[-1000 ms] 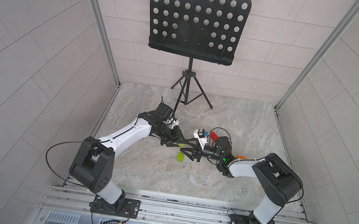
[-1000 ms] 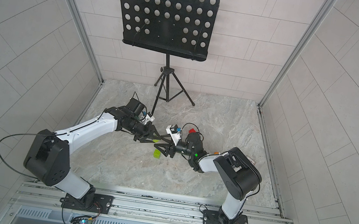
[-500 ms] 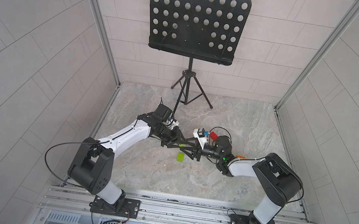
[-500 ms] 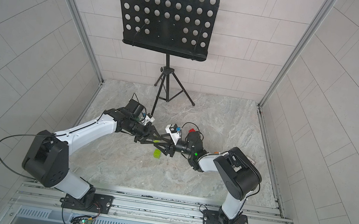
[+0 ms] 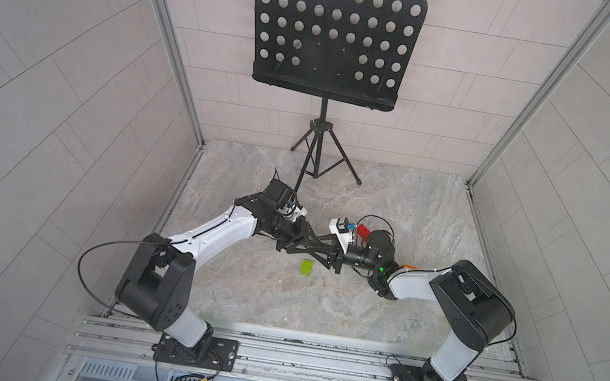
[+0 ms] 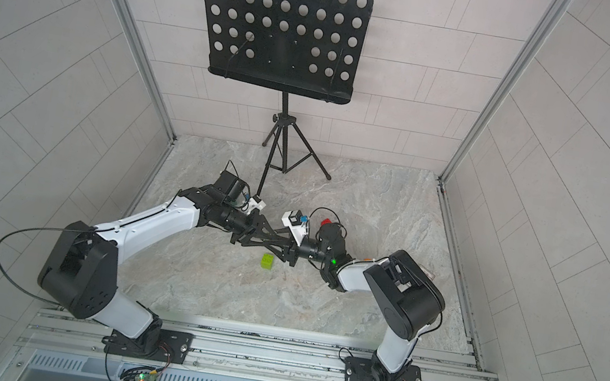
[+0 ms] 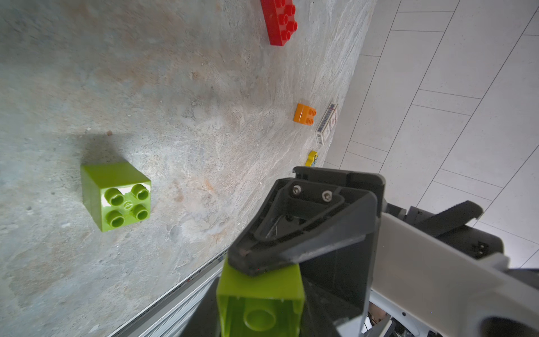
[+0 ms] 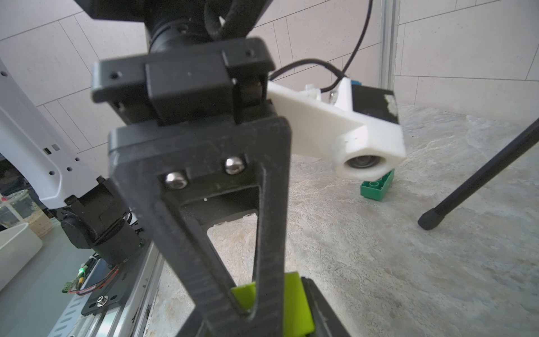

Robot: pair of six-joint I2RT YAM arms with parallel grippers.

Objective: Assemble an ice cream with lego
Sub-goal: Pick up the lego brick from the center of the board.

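Little differs from a second ago. In both top views the two arms keep almost the same pose, their tips still meeting over the middle of the tabletop (image 5: 317, 309), and the loose lime-green brick (image 5: 307, 267) has not moved.

Nearest, both arm bases are bolted to the aluminium rail (image 5: 310, 356). Beyond it the loose lime-green brick lies alone, just near of the meeting tips. Above it the left end effector (image 5: 323, 246) is clamped on the held lime-green brick (image 7: 259, 300), whose hollow underside faces the left wrist camera. One finger (image 7: 306, 230) of the right end effector (image 5: 315, 248) lies against a side of that brick. Its other finger is hidden, so I cannot tell whether it is gripping.

To the right the orange brick (image 7: 304, 114) sits by itself, with a white card (image 7: 328, 122) and a small yellow object (image 7: 312, 157) by the right wall. The red brick (image 5: 363, 230) lies just far of the right wrist. The dark green brick (image 8: 376, 188) rests partly behind the left arm's white camera mount (image 8: 335, 128), near a foot of the music stand (image 5: 331, 38) at the far edge.

The tabletop is grey and marbled like stone. Pale tiled walls (image 5: 64, 79) close the left, right and far sides.
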